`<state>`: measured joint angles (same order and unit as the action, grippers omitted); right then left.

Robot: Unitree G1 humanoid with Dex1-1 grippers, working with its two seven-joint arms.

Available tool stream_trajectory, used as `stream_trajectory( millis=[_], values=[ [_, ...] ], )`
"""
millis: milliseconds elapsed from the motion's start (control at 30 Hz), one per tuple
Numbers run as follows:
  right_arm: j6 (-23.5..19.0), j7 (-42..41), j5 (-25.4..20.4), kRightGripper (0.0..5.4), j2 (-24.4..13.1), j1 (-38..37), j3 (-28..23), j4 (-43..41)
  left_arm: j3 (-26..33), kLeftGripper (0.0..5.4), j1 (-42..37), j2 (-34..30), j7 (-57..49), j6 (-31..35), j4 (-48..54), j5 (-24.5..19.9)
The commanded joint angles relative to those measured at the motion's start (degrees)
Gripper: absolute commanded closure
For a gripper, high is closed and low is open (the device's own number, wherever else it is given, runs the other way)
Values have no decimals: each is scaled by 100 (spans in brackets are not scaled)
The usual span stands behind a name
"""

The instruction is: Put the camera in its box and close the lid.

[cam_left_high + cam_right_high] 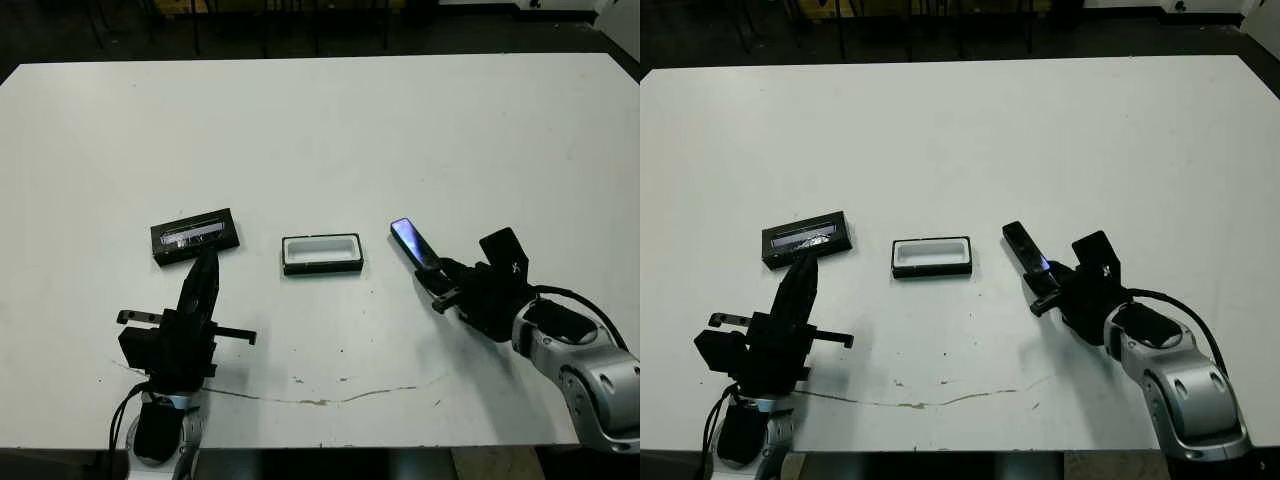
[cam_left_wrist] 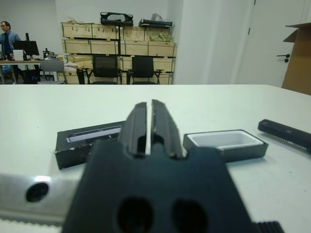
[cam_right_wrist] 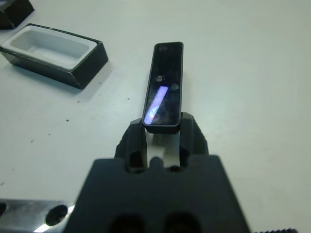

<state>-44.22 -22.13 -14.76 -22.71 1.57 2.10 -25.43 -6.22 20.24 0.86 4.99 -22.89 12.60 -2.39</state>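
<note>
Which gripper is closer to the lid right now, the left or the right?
Left. The left gripper points at the lid, its tips just short of the near edge. The right gripper is far across the table, beyond the box, its fingers on either side of one end of the camera.

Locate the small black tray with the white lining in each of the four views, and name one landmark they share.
Left eye view: the black, white-lined tray sits mid-table, between the lid and the camera.
Right eye view: same spot, between the same two things.
Left wrist view: beyond and beside the left gripper.
Right wrist view: upper left corner.
Shared landmark: the slim black bar camera, in all four.
</note>
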Motion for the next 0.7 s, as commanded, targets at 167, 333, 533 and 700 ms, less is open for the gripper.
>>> stream_trajectory(
  millis=[167,333,533,700],
  values=[
    [534,208,198,503,65,164,-155,5,16,540,481,-32,-15,88,-49,-42],
    [707,-289,-127,503,-115,877,-391,305,22,540,469,-50,-21,18,-77,21],
    [1133,-1816,-491,503,-574,2261,-196,1643,7,540,494,-40,-8,90,-40,-29],
    [2079,-3246,-169,503,-865,3300,420,3014,1,540,483,-34,-8,12,-89,-16]
  ],
)
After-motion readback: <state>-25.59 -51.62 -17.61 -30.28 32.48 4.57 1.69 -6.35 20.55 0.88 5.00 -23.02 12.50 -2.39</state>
